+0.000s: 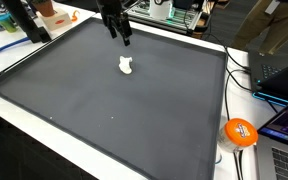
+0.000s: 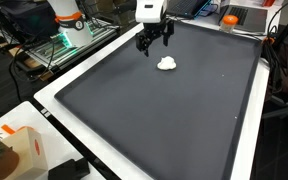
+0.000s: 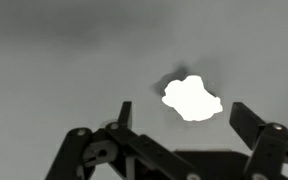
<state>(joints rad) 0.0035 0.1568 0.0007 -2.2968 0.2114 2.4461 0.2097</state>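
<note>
A small white lumpy object [image 1: 126, 67] lies on the dark grey mat [image 1: 134, 120]; it also shows in an exterior view [image 2: 167, 63] and in the wrist view [image 3: 192, 98]. My gripper [image 1: 122, 37] hangs above the mat, a little behind the white object, also seen in an exterior view [image 2: 155, 43]. In the wrist view the jaws [image 3: 184, 118] are open and empty, with the white object lying between and just beyond the fingertips. Nothing is held.
An orange-lidded jar [image 1: 240, 132] sits off the mat's edge near cables and a laptop [image 1: 284, 75]. An orange-and-white box [image 2: 19, 152] stands at a mat corner. A raised dark grey border [image 2: 79, 75] frames the mat. Clutter lines the far side.
</note>
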